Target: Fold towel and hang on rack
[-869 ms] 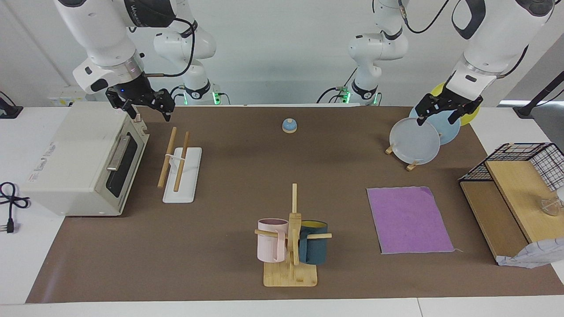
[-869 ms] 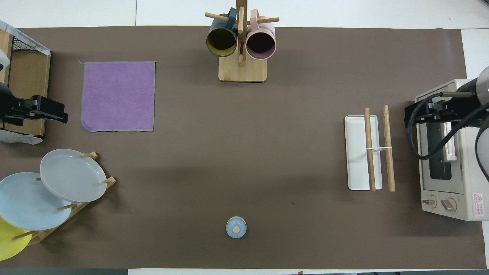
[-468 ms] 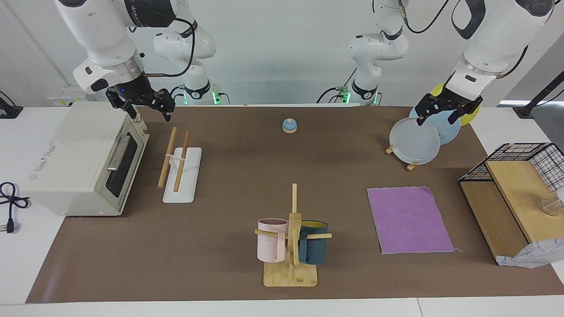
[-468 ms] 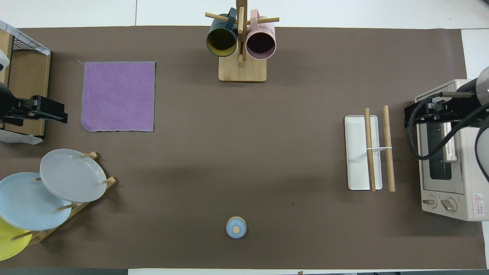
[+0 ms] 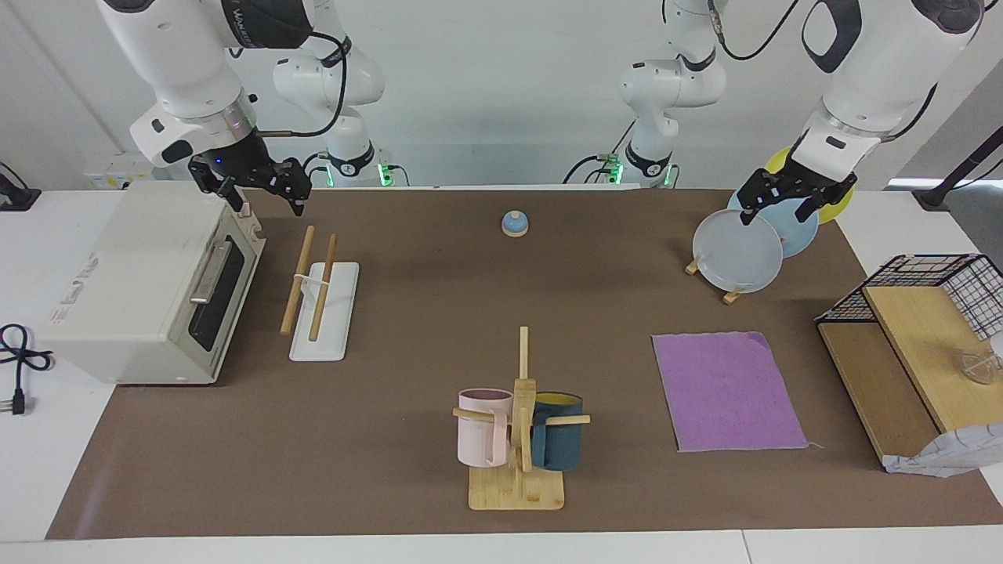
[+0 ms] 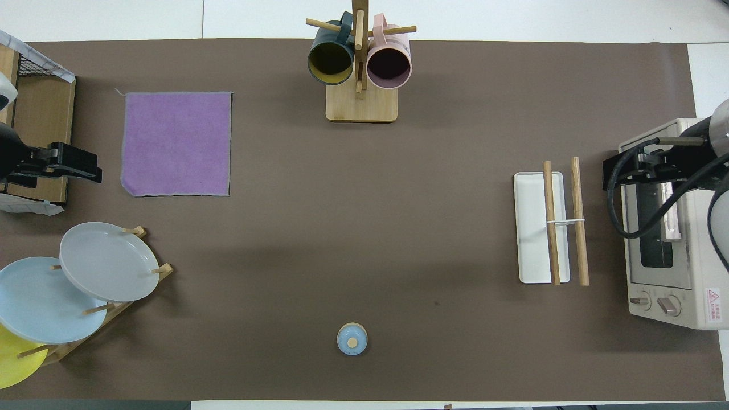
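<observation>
The towel (image 5: 729, 392) (image 6: 176, 142) lies flat on the brown mat with its purple face up, toward the left arm's end of the table. One corner is turned over slightly. The rack (image 5: 321, 301) (image 6: 549, 228), two wooden rods on a white base, stands toward the right arm's end, beside the toaster oven. My left gripper (image 5: 777, 213) (image 6: 85, 168) hangs open in the air near the plate stand, apart from the towel and holding nothing. My right gripper (image 5: 266, 205) (image 6: 618, 171) is open and empty, raised over the oven's corner next to the rack.
A toaster oven (image 5: 149, 274) stands at the right arm's end. A stand with round plates (image 5: 736, 251) and a wooden shelf with a wire basket (image 5: 909, 345) occupy the left arm's end. A mug tree with two mugs (image 5: 519, 427) stands mid-table. A small blue bell (image 5: 514, 224) sits near the robots.
The left gripper has barely moved near the plates. The right arm, the towel and the rack have not moved.
</observation>
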Available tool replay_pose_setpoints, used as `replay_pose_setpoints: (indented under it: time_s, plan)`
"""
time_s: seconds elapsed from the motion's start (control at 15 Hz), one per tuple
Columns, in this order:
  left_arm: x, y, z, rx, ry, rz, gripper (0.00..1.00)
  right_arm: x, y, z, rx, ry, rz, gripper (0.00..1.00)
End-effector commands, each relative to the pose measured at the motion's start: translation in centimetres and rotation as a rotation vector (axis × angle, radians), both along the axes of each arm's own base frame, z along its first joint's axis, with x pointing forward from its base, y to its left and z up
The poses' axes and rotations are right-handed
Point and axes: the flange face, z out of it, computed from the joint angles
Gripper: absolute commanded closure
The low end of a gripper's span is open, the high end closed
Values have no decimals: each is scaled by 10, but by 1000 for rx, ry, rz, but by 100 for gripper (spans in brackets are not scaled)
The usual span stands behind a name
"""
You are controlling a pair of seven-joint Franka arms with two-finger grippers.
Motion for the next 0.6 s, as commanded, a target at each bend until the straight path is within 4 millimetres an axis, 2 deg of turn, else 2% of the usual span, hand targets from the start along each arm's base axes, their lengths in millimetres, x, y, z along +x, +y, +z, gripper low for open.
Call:
replay_pose_setpoints:
  time_s: [0.0, 0.13, 0.33, 0.47, 0.53]
  plan:
    - [3, 43, -62, 8, -34, 34, 0, -4, 3, 0, 15, 3, 0, 0]
    - [17, 69, -118, 8, -49, 40, 0, -5, 3, 1, 15, 0, 0, 0]
    - [35, 93, -210, 9, -53, 70, 0, -5, 1, 1, 15, 1, -3, 0]
    - [39, 95, -250, 8, -28, 81, 0, -5, 2, 1, 15, 1, -2, 0]
    - [41, 96, -259, 4, -19, 91, 0, -5, 3, 1, 15, 3, 0, 0]
